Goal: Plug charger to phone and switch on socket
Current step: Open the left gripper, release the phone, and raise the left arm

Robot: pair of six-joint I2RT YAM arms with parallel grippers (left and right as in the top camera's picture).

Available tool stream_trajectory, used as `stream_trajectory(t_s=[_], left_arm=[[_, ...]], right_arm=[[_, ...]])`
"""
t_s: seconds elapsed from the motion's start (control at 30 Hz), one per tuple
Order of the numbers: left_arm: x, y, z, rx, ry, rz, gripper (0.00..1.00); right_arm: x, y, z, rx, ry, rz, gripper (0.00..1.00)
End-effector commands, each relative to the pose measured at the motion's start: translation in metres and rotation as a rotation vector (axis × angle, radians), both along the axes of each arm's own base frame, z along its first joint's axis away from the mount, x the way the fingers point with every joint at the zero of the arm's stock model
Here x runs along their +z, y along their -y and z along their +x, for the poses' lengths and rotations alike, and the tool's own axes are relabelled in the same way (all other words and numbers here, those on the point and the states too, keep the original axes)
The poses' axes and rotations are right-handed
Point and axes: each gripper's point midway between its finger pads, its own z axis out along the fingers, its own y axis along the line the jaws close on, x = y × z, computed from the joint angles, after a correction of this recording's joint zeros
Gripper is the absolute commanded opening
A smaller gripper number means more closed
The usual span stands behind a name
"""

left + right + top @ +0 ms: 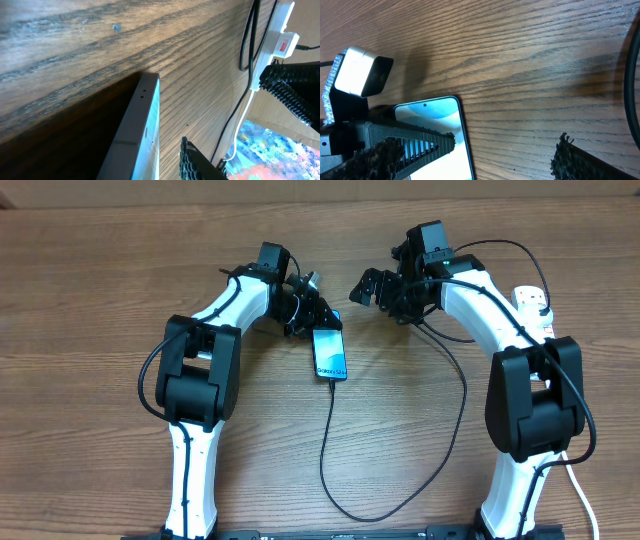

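The phone (329,352) lies flat at the table's middle, its cyan screen lit. The charger's thin black cable (330,440) runs from the phone's near end, loops round the front and rises toward the right arm. My left gripper (314,314) is part open and straddles the phone's far end. In the left wrist view one finger (192,162) stands just apart from the phone's edge (145,120). My right gripper (368,284) is open and empty, hovering just beyond the phone's far right corner (445,125). The white socket strip (533,302) lies at the far right, mostly hidden by the right arm.
The socket strip with a red-marked charger (279,40) and its thick white lead (240,115) show in the left wrist view, with the black cable (247,40) beside them. The cable also crosses the right wrist view's edge (629,75). The left wrist camera (362,70) sits close by.
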Motion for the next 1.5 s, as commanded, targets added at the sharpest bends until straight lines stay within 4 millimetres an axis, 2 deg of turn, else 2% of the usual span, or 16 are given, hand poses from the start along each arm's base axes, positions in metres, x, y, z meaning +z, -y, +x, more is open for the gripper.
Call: stream_trajectory(t_s=[0.0,0.17,0.23,0.3,0.37,0.77,1.47], left_arm=[[-0.015,-0.005,-0.003,0.001,-0.014,0.043,0.32],[-0.016,-0.010,-0.003,0.009,-0.025,0.051,0.30],[-0.019,-0.014,-0.002,0.016,-0.027,0.075,0.37],[-0.023,-0.018,-0.003,0.023,-0.030,0.105,0.53],[-0.027,-0.023,-0.004,0.036,-0.045,0.142,0.61],[-0.050,-0.054,-0.008,0.151,-0.130,0.366,0.98],[-0.057,-0.079,-0.005,0.343,-0.232,0.529,1.00]], right_arm=[[0.012,0.001,0.007,-0.007,0.035,-0.001,1.00],[0.012,0.001,0.007,-0.007,0.035,-0.001,1.00],[0.012,0.001,0.007,-0.007,0.035,-0.002,1.00],[0.012,0.001,0.007,-0.007,0.035,-0.001,1.00],[0.012,0.001,0.007,-0.007,0.035,-0.001,1.00],[0.012,0.001,0.007,-0.007,0.035,-0.001,1.00],[0.012,0.001,0.007,-0.007,0.036,-0.001,1.00]])
